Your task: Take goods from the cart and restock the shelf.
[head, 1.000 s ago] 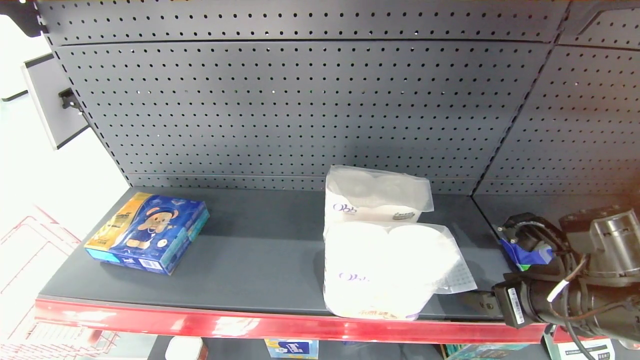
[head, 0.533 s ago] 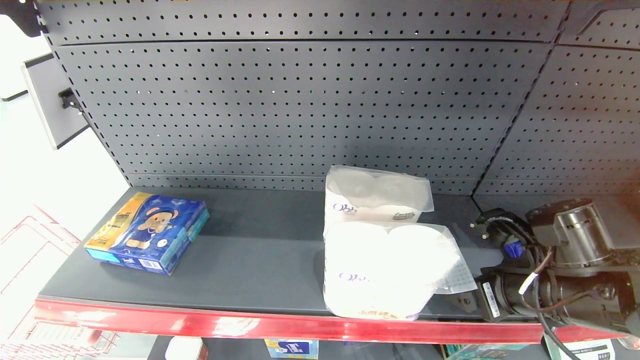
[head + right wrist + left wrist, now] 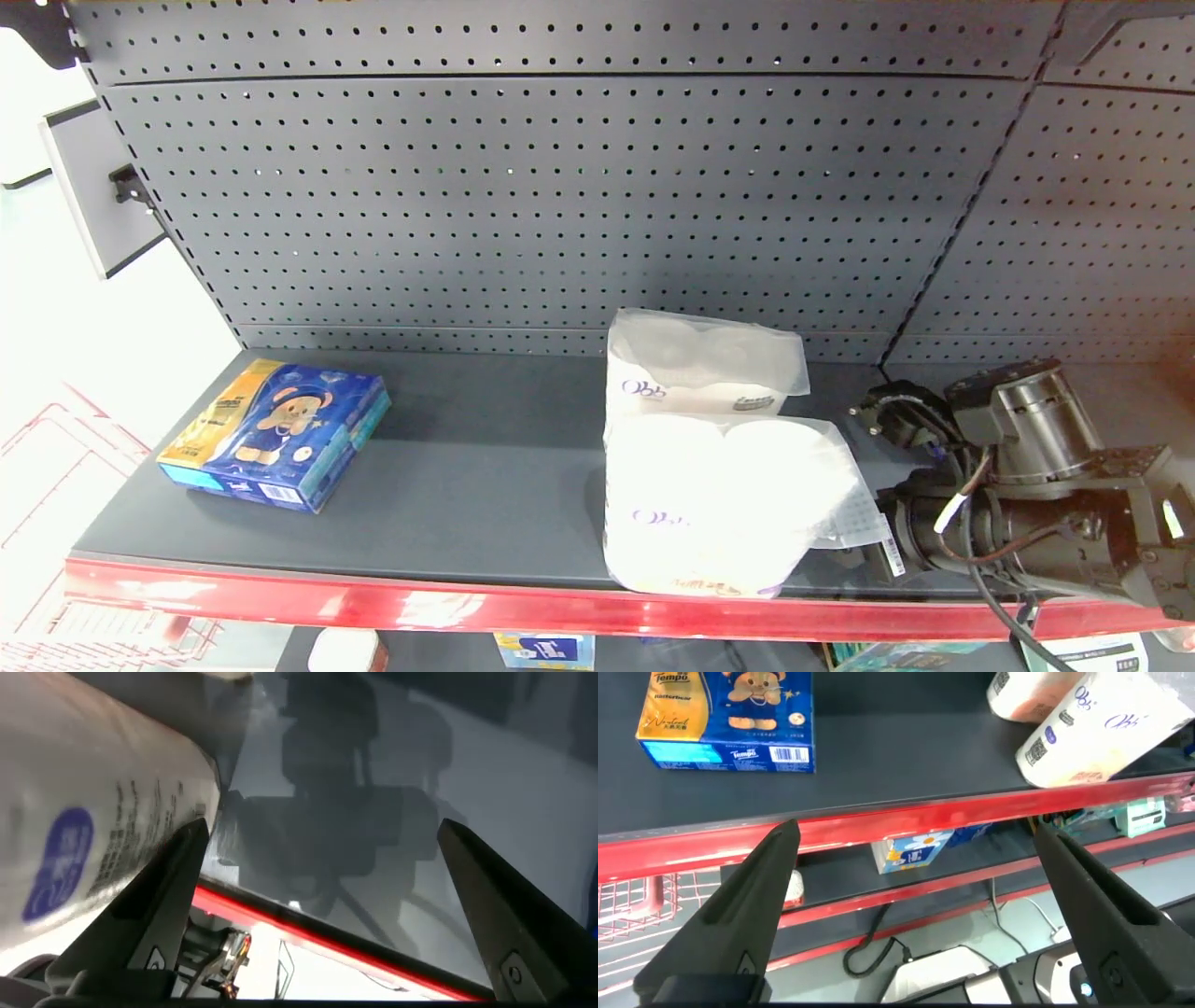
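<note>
We see the shelf [image 3: 485, 485] as smooth, matt grey painted metal, with its back panel [image 3: 560, 205] in perforated metal of the same finish and its front strip [image 3: 373, 602] in glossy red. The box [image 3: 275, 434] on the left looks like glossy printed cardboard. The near pack [image 3: 719, 504] and the far pack [image 3: 700, 359] wear thin, crinkled, translucent plastic film.

We find purple lettering on the side of the front tissue-roll pack [image 3: 719, 504] and again on the rear pack [image 3: 700, 369], both standing on the shelf [image 3: 485, 476]. Seen from the right wrist, the front pack also carries a round purple mark and lines of small print, too fine for us to make out. The blue box [image 3: 275, 434] bears a yellow band of lettering beside a bear picture, and a white barcode panel on its front edge. A small blue box [image 3: 915, 849] below the shelf shows a flower picture, with print too small for us.
</note>
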